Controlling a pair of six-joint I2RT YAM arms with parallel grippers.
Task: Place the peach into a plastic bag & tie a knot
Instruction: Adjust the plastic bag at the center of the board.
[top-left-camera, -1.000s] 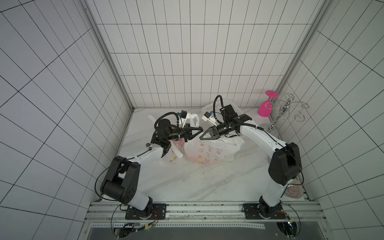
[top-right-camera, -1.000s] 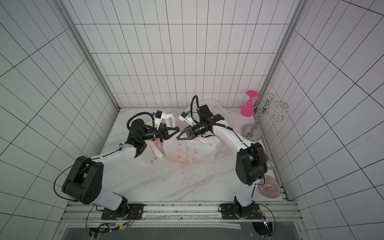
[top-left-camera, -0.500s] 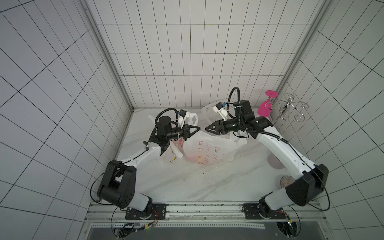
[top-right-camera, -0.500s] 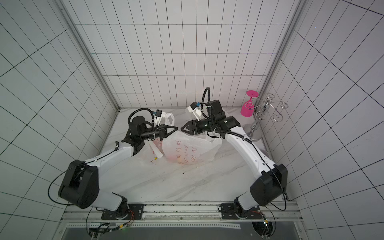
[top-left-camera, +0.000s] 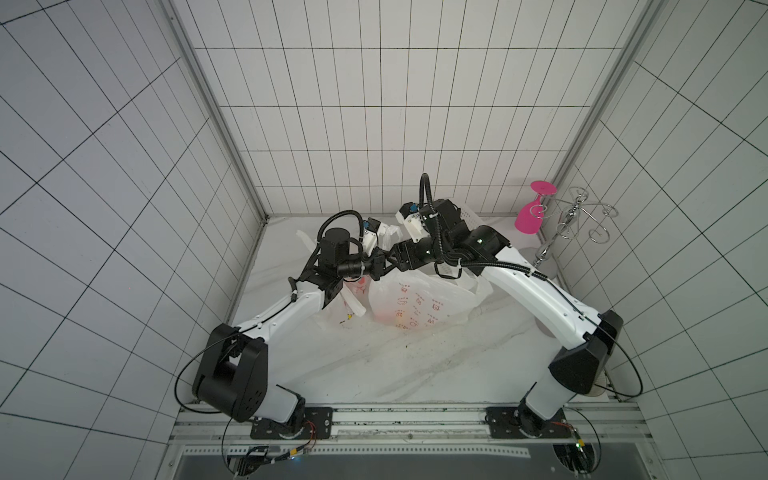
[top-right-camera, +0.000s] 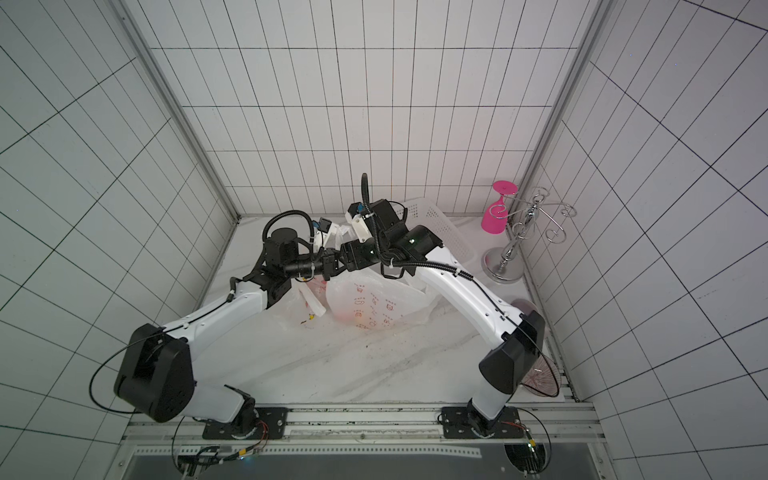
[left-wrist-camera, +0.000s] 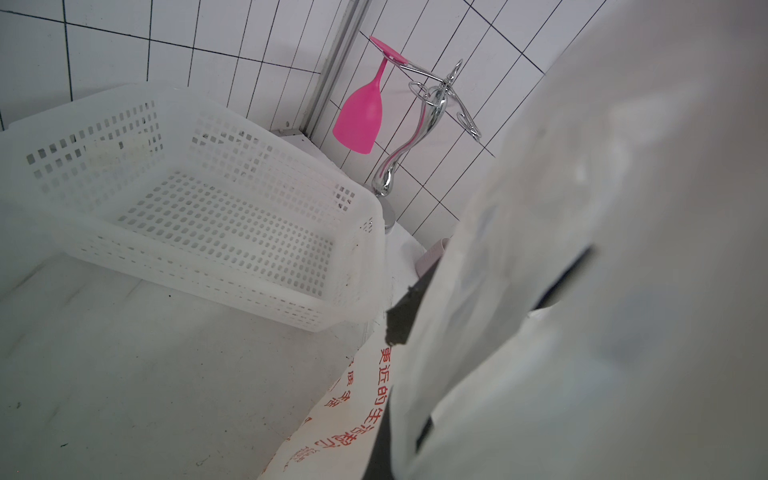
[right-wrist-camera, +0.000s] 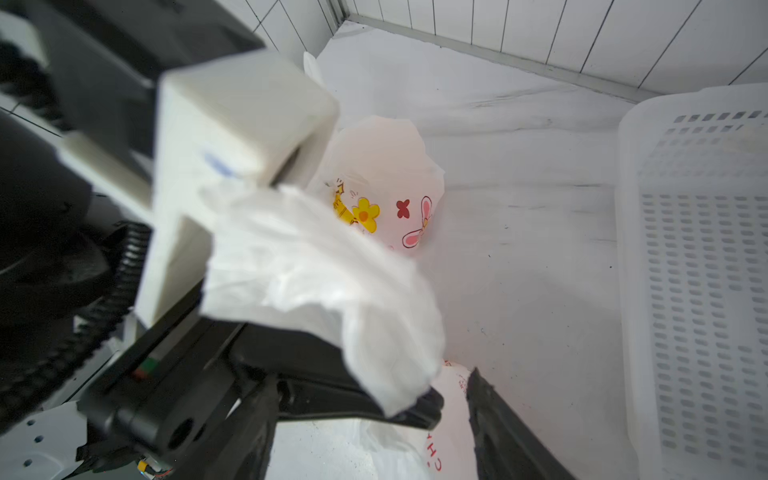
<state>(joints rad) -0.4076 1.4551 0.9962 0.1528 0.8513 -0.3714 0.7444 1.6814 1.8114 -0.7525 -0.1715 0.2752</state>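
Note:
The white plastic bag (top-left-camera: 419, 299) (top-right-camera: 374, 303) with red print lies mid-table. The peach shows only as an orange-pink glow (top-left-camera: 386, 318) through its film. My left gripper (top-left-camera: 384, 267) (top-right-camera: 336, 267) is shut on a crumpled white bag handle (right-wrist-camera: 324, 282), held above the bag. Bag film covers much of the right half of the left wrist view and hides that gripper's jaws. My right gripper (right-wrist-camera: 374, 419) (top-left-camera: 394, 261) is open. Its two black fingers (right-wrist-camera: 503, 432) stand on either side of the left gripper's tips, with nothing pinched.
A white perforated basket (top-left-camera: 469, 216) (left-wrist-camera: 208, 208) (right-wrist-camera: 698, 270) stands at the back. A pink glass (top-left-camera: 530, 218) hangs on a chrome rack (top-left-camera: 573, 224) at the back right. A flower-printed bag (right-wrist-camera: 386, 199) lies beside the left arm. A glass (top-right-camera: 540, 378) lies front right.
My right gripper went from shut to open and has come up against the left gripper's tips. The left gripper has closed fully on the handle.

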